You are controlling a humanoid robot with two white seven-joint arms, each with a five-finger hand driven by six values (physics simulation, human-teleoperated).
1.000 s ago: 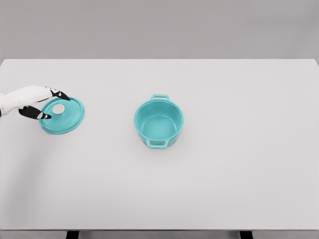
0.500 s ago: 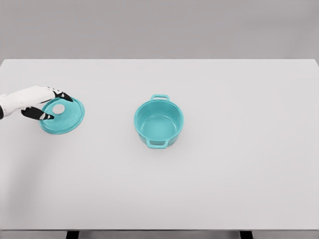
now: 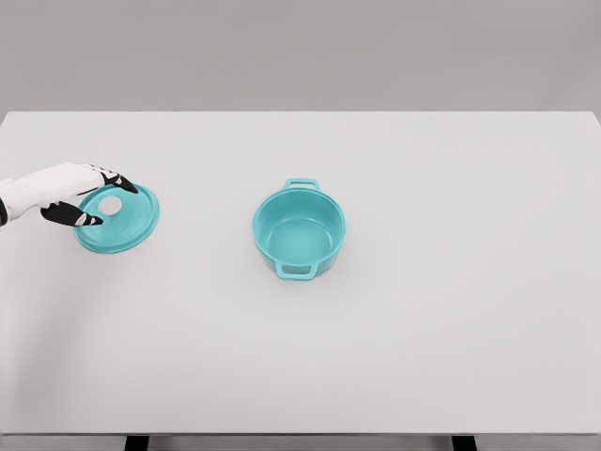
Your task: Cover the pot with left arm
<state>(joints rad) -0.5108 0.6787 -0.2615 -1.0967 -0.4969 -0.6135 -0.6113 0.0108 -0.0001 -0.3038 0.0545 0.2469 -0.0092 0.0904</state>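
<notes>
Head view: left hand (image 3: 68, 194) reached in from the left edge, fingers spread around the white knob (image 3: 110, 204) of the teal lid (image 3: 120, 220), lying on the white table (image 3: 451, 310). Teal pot (image 3: 300, 231) stood uncovered, well apart, mid-table. No writing was legible.

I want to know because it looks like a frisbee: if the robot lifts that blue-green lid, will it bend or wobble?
Probably no bending: the lid looks like a stiff, solid disc matching the pot. It may tilt, since the left hand reaches it at one edge, near the white knob. Its smooth surface might be a bit slippery.
</notes>
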